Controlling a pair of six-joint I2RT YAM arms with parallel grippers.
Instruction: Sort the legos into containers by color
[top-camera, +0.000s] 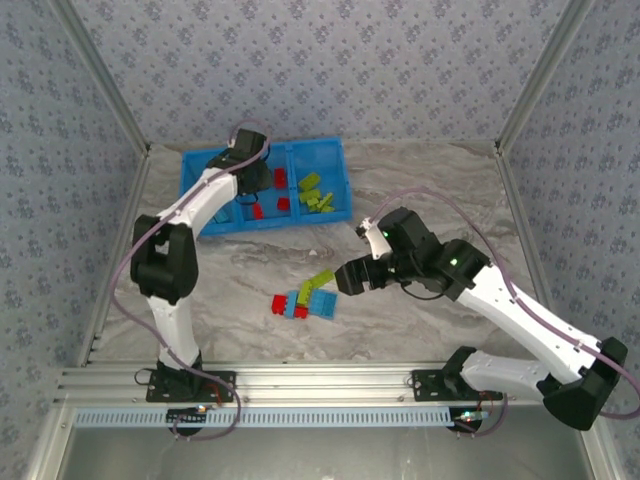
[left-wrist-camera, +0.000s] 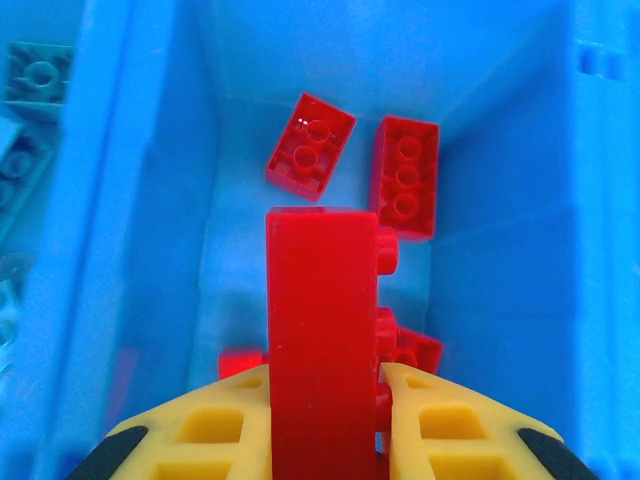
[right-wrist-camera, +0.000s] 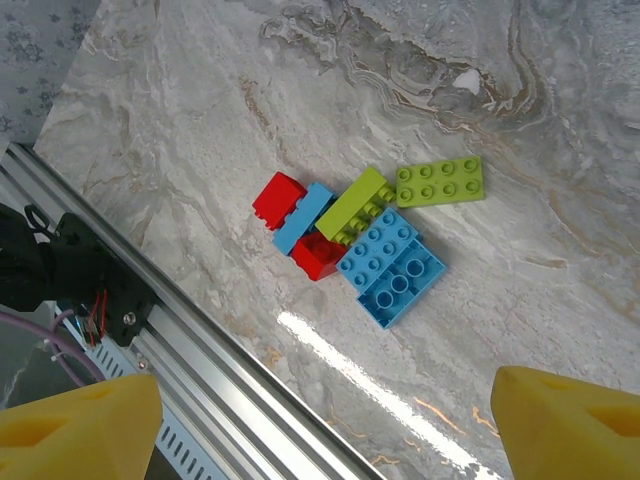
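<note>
My left gripper (left-wrist-camera: 325, 375) is shut on a red lego (left-wrist-camera: 320, 300) held upright over the middle container of the blue tray (top-camera: 325, 150). Two red legos (left-wrist-camera: 310, 147) (left-wrist-camera: 405, 177) lie on that container's floor, and more red shows under the held one. Light blue legos (left-wrist-camera: 35, 75) lie in the container to its left, and lime green ones (top-camera: 315, 193) in the right one. My right gripper (right-wrist-camera: 320, 420) hangs open above the table beside a loose pile of legos (top-camera: 305, 297): red (right-wrist-camera: 278, 198), light blue (right-wrist-camera: 390, 265) and lime green (right-wrist-camera: 440, 181).
The aluminium rail (right-wrist-camera: 210, 360) at the table's near edge runs just below the pile. The left arm (top-camera: 195, 210) reaches over the tray's left part. Patterned walls (top-camera: 320, 60) close in the table on three sides.
</note>
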